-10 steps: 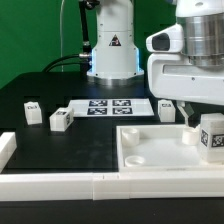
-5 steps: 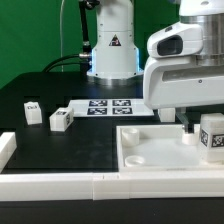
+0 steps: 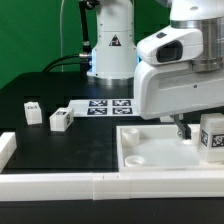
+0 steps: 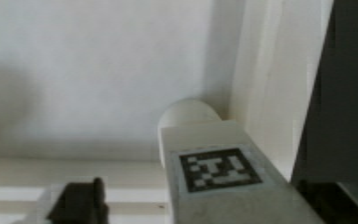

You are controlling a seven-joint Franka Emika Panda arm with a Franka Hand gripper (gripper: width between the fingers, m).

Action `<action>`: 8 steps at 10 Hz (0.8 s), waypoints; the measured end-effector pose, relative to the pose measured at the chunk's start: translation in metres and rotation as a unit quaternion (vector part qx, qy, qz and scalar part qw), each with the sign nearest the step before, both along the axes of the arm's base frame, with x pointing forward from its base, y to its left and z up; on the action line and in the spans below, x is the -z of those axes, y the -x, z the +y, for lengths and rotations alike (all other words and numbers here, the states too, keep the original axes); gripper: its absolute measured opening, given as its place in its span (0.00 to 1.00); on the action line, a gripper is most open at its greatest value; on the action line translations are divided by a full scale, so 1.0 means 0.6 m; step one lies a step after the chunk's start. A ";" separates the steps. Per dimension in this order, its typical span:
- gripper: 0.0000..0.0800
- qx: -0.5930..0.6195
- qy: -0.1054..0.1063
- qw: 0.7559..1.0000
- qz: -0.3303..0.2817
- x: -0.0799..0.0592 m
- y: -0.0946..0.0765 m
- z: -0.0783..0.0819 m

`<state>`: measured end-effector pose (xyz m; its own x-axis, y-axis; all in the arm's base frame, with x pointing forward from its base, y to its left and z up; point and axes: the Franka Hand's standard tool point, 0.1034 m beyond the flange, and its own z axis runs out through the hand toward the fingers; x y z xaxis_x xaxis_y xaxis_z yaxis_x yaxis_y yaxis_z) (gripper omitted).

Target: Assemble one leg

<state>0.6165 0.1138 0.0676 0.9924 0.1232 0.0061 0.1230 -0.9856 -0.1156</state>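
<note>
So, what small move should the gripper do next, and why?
Probably close on the leg. In the wrist view the gripper looks open, one of its fingers shows well clear beside the leg, and the leg is not grasped yet.

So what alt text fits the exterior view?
A bulky white robot arm hangs its gripper over a white square plastic tray, beside a small white plastic leg with a black-and-white tag. Two similar legs stand on the black table toward the exterior view's left, near the flat white marker board.

Pincer [image 4: 202, 205] downward, jaws wide apart.
</note>
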 end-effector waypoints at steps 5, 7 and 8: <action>0.36 0.053 -0.003 0.999 0.004 0.000 -0.001 0.000; 0.36 0.268 -0.013 0.963 0.017 0.000 -0.002 0.003; 0.36 0.340 -0.013 0.940 0.026 0.000 -0.002 0.006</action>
